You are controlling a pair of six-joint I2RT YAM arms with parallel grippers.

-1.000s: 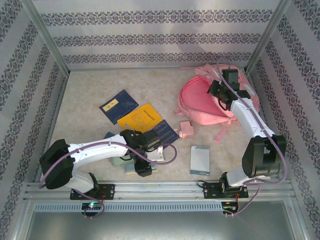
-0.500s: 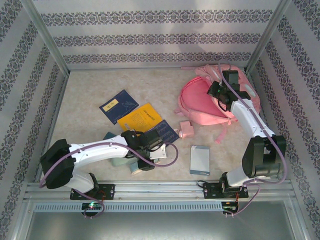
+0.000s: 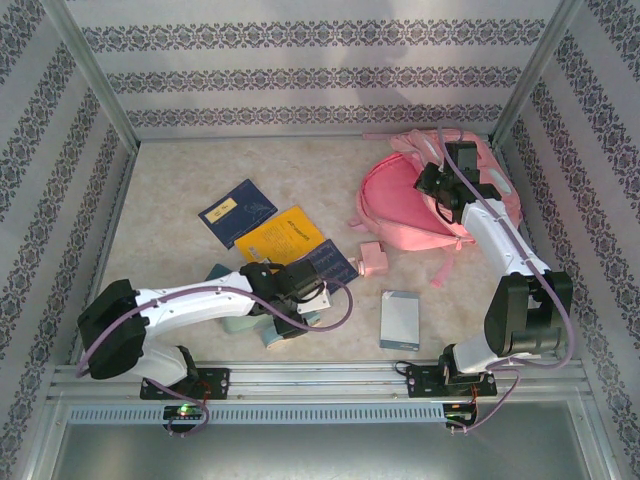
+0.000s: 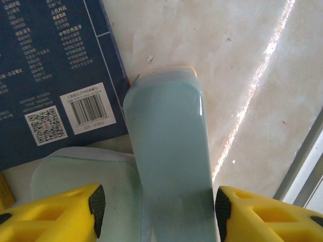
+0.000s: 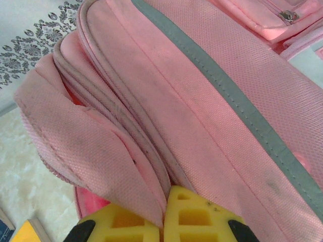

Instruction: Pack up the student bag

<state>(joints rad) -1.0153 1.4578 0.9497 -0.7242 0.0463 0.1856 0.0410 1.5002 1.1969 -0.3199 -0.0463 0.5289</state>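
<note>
The student bag (image 3: pixel 410 205) lies at the back right, a big pink backpack with a grey strip (image 5: pixel 237 101). My right gripper (image 3: pixel 428 180) is at its top edge. In the right wrist view that gripper (image 5: pixel 164 214) is shut on a fold of the bag's pink flap (image 5: pixel 101 151), lifted off the body. My left gripper (image 3: pixel 290 318) hovers low near the front edge, open. Between its fingers (image 4: pixel 156 201) stands a narrow pale teal case (image 4: pixel 166 151); the right pad sits close to it and the left pad is apart from it. A second flat teal piece (image 4: pixel 75 176) lies beside it.
A dark blue book (image 3: pixel 328 262), a yellow book (image 3: pixel 283 235) and a blue book (image 3: pixel 237 212) lie left of centre. A small pink item (image 3: pixel 373 258) and a grey pad (image 3: pixel 400 320) lie in the middle. The metal rail (image 3: pixel 330 375) runs along the front.
My left wrist has turned and shifted slightly back over the teal case, which now shows at its front side. The right arm and bag flap have stayed put.
</note>
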